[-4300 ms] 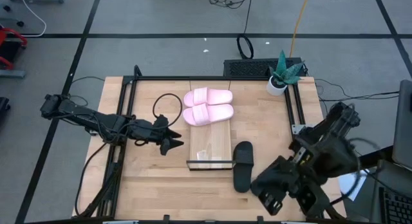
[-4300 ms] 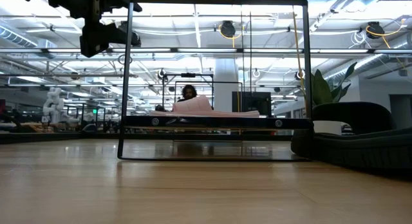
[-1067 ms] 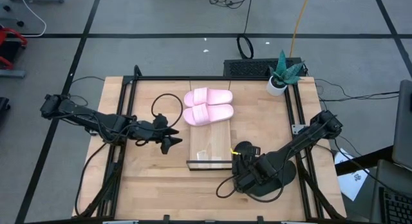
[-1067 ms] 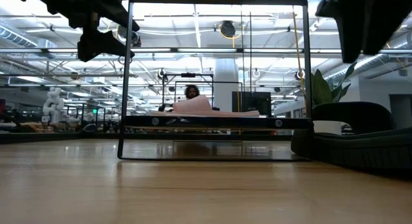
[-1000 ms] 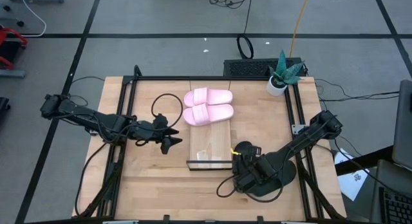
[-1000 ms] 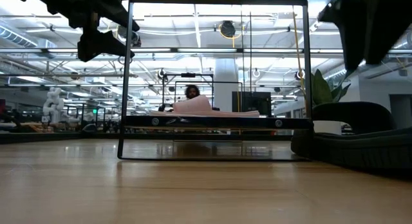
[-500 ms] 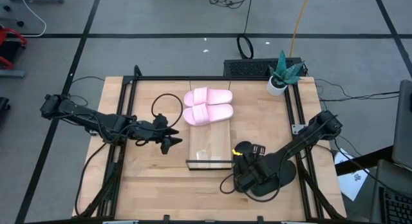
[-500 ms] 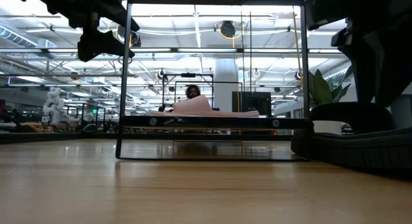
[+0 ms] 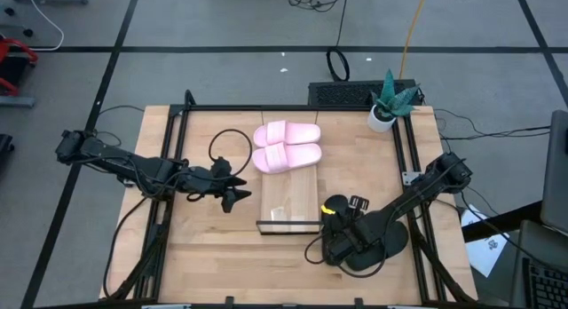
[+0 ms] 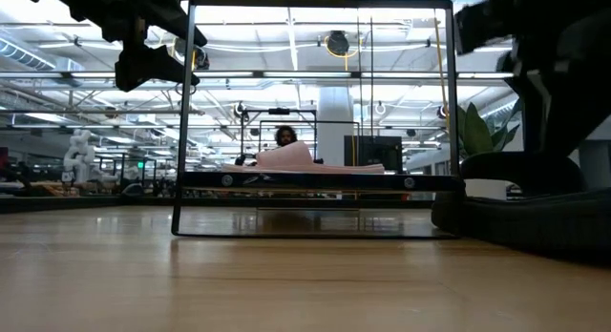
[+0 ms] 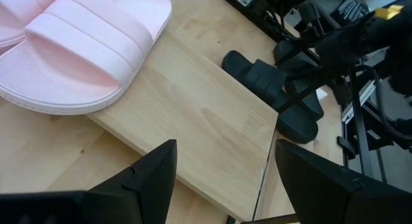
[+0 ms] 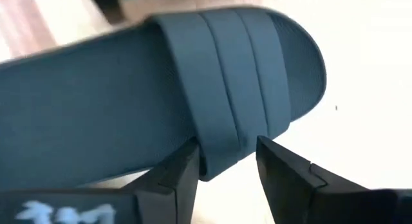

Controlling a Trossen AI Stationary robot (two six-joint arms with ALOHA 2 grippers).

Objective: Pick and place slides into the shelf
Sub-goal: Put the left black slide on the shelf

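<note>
Black slide lies just right of the tabletop's middle, beside the shelf. Your right gripper straddles its strap, fingers parted, not clamped. Closing off-centre risks slippage.

A robotics lab — open hall with ceiling ducts, floor tape lines, a distant seated person.

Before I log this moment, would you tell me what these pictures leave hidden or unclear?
- Black slide: high view, the right gripper and arm cover it.
- Pink slides on the shelf: low view shows only an edge-on sliver.
</note>
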